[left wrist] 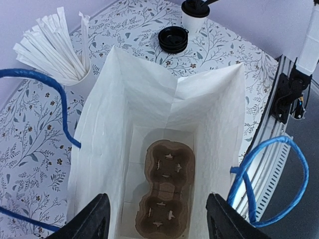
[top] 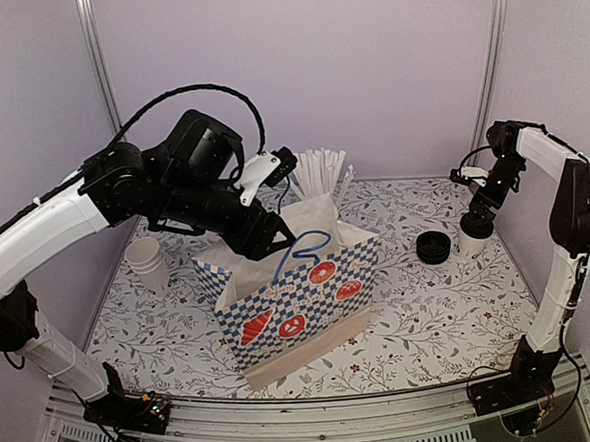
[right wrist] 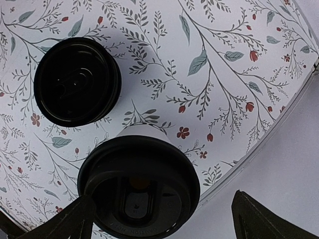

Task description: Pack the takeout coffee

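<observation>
Between the matte black fingers (right wrist: 60,224) of the right gripper (right wrist: 163,199), spread wide and gripping nothing: the takeout coffee (right wrist: 139,184), one glossy round black lid over a white paper wall mostly hidden beneath it. Stands upright on the floral tablecloth (right wrist: 224,59) near the right rear corner, outside the bag. Just beside it, one more round black lid (right wrist: 77,82), loose, possibly a stack; count hard to tell. At the left gripper (left wrist: 158,219), fingers (left wrist: 92,221) apart at the open mouth of the bag (left wrist: 149,99), cut off below by the frame edge; contact with the paper hard to judge. Inside, smooth white paper and one brown moulded-pulp carrier (left wrist: 165,189), figure-eight shaped, flat on the bottom. Outside, blue-and-white check with red-orange motifs, two blue cord handles (left wrist: 269,164). Behind, one white cup of paper-wrapped straws (left wrist: 50,47); to the left, a short stack of white paper cups (top: 147,258).
</observation>
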Controlling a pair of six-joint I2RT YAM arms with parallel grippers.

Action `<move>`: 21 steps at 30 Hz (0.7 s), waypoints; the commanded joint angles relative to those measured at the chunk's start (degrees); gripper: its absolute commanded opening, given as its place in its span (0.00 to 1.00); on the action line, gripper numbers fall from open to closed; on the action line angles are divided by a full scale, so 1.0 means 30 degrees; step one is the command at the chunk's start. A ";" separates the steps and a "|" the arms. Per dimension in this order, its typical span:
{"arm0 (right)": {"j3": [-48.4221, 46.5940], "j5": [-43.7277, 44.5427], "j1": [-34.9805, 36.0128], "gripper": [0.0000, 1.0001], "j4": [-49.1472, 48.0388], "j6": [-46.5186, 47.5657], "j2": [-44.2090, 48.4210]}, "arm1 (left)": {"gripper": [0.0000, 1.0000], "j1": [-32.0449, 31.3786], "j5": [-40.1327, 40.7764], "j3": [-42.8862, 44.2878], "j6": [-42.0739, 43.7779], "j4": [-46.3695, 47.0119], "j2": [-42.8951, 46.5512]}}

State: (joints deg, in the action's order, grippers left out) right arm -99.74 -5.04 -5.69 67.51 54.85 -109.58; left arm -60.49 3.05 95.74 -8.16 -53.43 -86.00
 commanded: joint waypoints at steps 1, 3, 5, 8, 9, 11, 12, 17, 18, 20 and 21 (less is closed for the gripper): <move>-0.0467 -0.0298 -0.0058 0.99 0.0744 -0.0090 -0.0475 | 0.68 -0.0257 0.0209 -0.0165 -0.0108 0.0175 0.0202; -0.0712 -0.0537 -0.0065 0.99 0.1015 -0.0063 -0.0353 | 0.68 -0.0259 0.0355 -0.0079 -0.0119 0.0170 0.0260; -0.0972 -0.0779 -0.0065 0.99 0.1181 -0.0086 -0.0209 | 0.68 -0.0258 0.0748 0.0039 -0.0112 0.0252 0.0388; -0.1127 -0.1078 -0.0065 0.99 0.1297 -0.0116 0.0068 | 0.68 -0.0257 0.1535 0.0054 -0.0064 0.0972 0.0860; -0.1129 -0.1163 -0.0065 0.99 0.1336 -0.0133 0.0122 | 0.68 -0.0264 0.1676 0.0012 -0.0073 0.1331 0.1130; -0.1095 -0.1282 -0.0065 0.99 0.1445 -0.0163 0.0236 | 0.68 -0.0279 0.1917 -0.0132 0.0039 0.2170 0.1750; -0.1049 -0.1328 -0.0065 0.99 0.1501 -0.0174 0.0254 | 0.68 -0.0278 0.2101 -0.0315 0.0068 0.2686 0.2142; -0.1229 -0.3672 0.0402 0.98 0.2607 -0.0221 0.0585 | 0.77 -0.0246 0.3510 -0.1976 -0.0091 0.4828 0.4426; -0.0981 -0.4234 0.0825 0.98 0.2632 -0.0103 0.0928 | 0.79 -0.0230 0.3940 -0.2424 -0.0161 0.4996 0.4761; -0.0004 -0.4675 0.2299 0.98 0.2140 -0.0155 0.2004 | 0.81 -0.0206 0.5279 -0.3134 -0.0595 0.4732 0.5104; 0.0567 -0.4791 0.3237 0.98 0.1896 -0.0172 0.2481 | 0.81 -0.0097 0.5619 -0.3195 -0.0942 0.4335 0.5136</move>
State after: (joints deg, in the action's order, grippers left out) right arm -101.23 -13.04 -3.90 72.73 54.68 -108.84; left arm -60.51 12.99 89.08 -8.71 -41.89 -71.37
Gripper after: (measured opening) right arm 0.979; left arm 0.807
